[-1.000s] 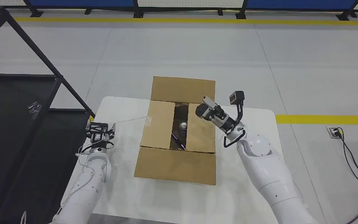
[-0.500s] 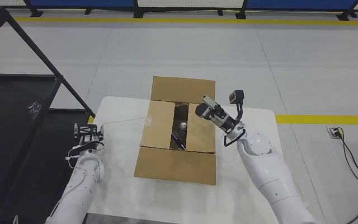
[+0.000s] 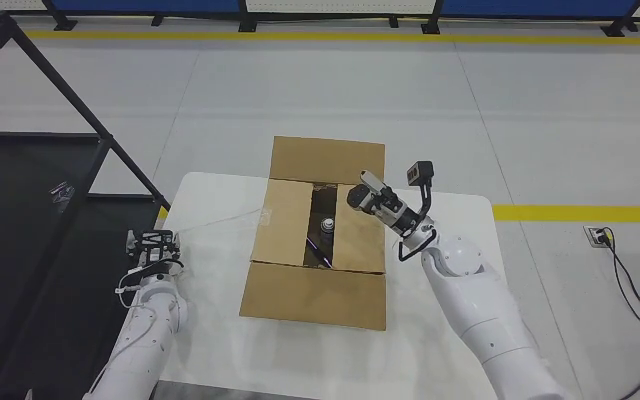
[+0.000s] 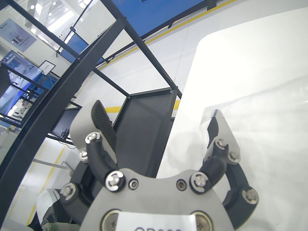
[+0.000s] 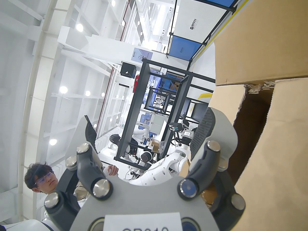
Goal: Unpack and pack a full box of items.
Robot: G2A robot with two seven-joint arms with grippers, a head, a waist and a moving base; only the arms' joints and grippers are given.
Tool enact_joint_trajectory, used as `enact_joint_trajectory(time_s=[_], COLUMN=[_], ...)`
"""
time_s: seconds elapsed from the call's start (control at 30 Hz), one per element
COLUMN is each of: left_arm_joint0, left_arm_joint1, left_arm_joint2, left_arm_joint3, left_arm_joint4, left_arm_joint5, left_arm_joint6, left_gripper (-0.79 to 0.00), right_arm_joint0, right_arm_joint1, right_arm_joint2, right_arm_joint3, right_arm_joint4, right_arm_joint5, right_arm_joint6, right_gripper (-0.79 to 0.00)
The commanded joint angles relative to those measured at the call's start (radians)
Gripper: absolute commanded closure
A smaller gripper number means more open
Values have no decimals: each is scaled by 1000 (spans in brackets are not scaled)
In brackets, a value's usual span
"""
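Note:
A brown cardboard box (image 3: 300, 285) stands in the middle of the white table (image 3: 440, 330) with its flaps spread. Through the gap between the flaps I see a white-capped bottle (image 3: 326, 227) and a thin purple item (image 3: 322, 257). My right gripper (image 3: 356, 193) hovers open over the box's right flap (image 5: 284, 145); in its wrist view the right gripper (image 5: 149, 115) holds nothing. My left gripper (image 3: 152, 240) sits at the table's left edge, open and empty (image 4: 156, 109). A clear plastic film (image 4: 252, 111) lies on the table by one of its fingertips.
A black metal rack (image 3: 60, 200) stands just left of the table, close to my left gripper, and appears again in the left wrist view (image 4: 134, 121). Bare table lies to either side of the box and in front of it.
My left arm has shifted a little further left at the table's left edge. The right gripper has barely shifted over the flap.

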Motion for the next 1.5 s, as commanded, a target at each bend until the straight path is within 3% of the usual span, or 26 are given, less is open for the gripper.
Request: enact_joint_trajectory(time_s=[0.0, 0.5, 1.2, 1.33, 1.47], left_arm_joint0=[3, 20, 58, 71, 102], left_arm_joint1=[0, -1, -3, -3, 3], left_arm_joint2=[-1, -20, -56, -77, -103], left_arm_joint3=[1, -3, -33, -78, -182], left_arm_joint4=[0, -30, -84, -124, -158], left_arm_joint5=[5, 57, 116, 99, 37], left_arm_joint6=[-6, -47, -21, 23, 109], left_gripper=[-785, -785, -785, -785, -785], right_arm_joint0=[2, 25, 72, 83, 99], right_arm_joint1=[-1, -13, -27, -30, -34], right_arm_joint2=[-2, -24, -38, -41, -48], right_arm_joint3=[1, 27, 93, 106, 110], right_arm_joint4=[0, 4, 27, 32, 34], right_arm_joint5=[0, -1, -19, -21, -9], right_arm_joint6=[0, 2, 48, 61, 68], right_gripper=[-785, -785, -785, -785, -785])
